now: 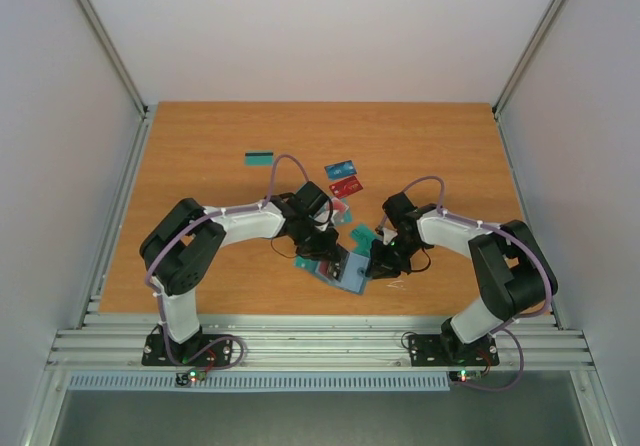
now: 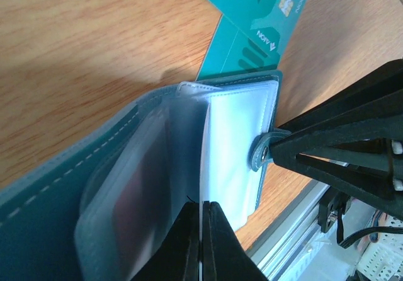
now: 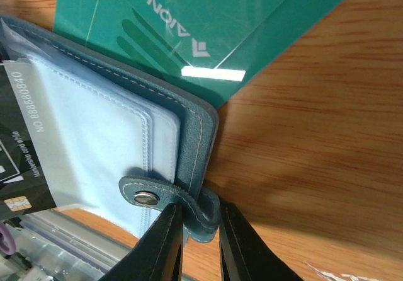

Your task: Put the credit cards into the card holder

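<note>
- Top external view: on the table (image 1: 200, 146), both arms meet near the front edge over the open card holder (image 1: 341, 272). It lies flat, and several credit cards (image 1: 341, 169) lie loose behind it.
- Left wrist view: the left gripper (image 2: 201, 237) is pinched tight on a black card, seen edge-on between its fingers.
- Right wrist view: the right gripper (image 3: 200, 230) clamps the strap of the snap tab (image 3: 148, 196), its jaws a cover's thickness apart.
- Two teal cards (image 3: 189, 22) lie partly under the holder's far edge. The black card (image 3: 19, 142) shows among the sleeves, but we cannot tell whether it is seated.
- We judge the step in hand to be sliding the black card into a pocket.
- To do it well, we treat the right clamp as a fixed anchor and push the pinched card gently into the pocket without the seam straining.
- We also avoid sliding the holder across the teal cards beneath it.
</note>
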